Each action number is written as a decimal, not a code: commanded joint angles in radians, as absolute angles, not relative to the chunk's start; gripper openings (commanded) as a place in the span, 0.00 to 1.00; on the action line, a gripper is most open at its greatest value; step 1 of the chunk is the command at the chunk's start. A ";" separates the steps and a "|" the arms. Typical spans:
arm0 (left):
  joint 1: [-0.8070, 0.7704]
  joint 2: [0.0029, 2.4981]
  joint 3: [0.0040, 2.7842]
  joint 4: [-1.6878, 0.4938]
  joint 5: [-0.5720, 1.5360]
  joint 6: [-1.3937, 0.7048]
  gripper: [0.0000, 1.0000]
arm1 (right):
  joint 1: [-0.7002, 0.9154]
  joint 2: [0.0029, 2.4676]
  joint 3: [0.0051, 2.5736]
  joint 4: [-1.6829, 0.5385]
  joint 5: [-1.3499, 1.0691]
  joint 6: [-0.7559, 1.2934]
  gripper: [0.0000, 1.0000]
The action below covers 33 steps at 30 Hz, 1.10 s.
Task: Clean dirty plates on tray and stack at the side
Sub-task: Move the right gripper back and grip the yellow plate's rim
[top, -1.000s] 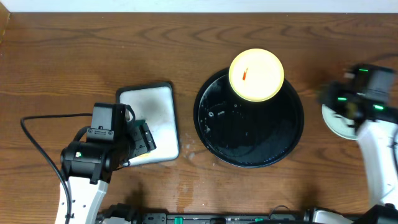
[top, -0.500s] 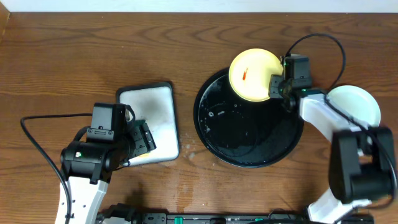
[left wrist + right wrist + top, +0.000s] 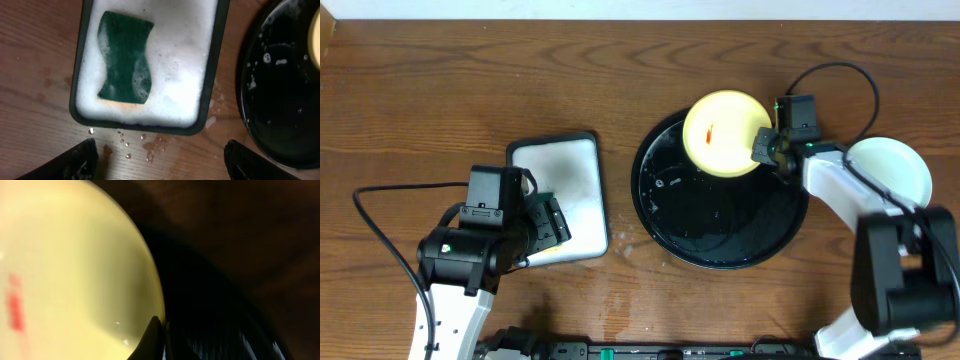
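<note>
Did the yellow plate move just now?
Yes. The yellow plate slid a little down and left in the overhead view, further onto the black tray, with the right gripper at its edge.

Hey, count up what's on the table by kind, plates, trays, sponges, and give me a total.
Plates: 2, one yellow plate, one pale plate at right
Trays: 2, the black tray, the white tray
Sponges: 1, the green sponge
Total: 5 visible
</note>
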<state>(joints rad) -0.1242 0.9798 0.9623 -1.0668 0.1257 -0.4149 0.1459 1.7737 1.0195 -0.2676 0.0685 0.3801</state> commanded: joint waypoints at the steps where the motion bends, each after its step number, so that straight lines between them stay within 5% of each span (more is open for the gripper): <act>1: -0.119 0.979 0.981 -1.069 0.127 -0.419 0.82 | 0.158 1.635 1.019 -0.373 -0.015 0.481 0.01; 8: -0.119 0.979 0.981 -1.069 0.127 -0.419 0.82 | 0.229 1.552 1.016 -0.713 -0.004 0.622 0.01; 14: -0.119 0.979 0.981 -1.069 0.127 -0.419 0.82 | 0.295 1.606 0.931 -0.716 0.038 0.855 0.01; 16: -0.119 0.979 0.981 -1.069 0.127 -0.419 0.82 | 0.303 1.612 0.904 -0.678 -0.007 0.882 0.17; 19: -0.119 0.979 0.981 -1.069 0.127 -0.419 0.82 | 0.300 1.605 0.912 -0.659 -0.005 0.796 0.38; 27: -0.119 0.979 0.981 -1.069 0.127 -0.419 0.82 | 0.232 1.568 0.963 -0.641 -0.006 0.247 0.47; 33: -0.119 0.979 0.981 -1.069 0.127 -0.419 0.82 | 0.208 1.609 0.932 -0.623 -0.006 0.140 0.43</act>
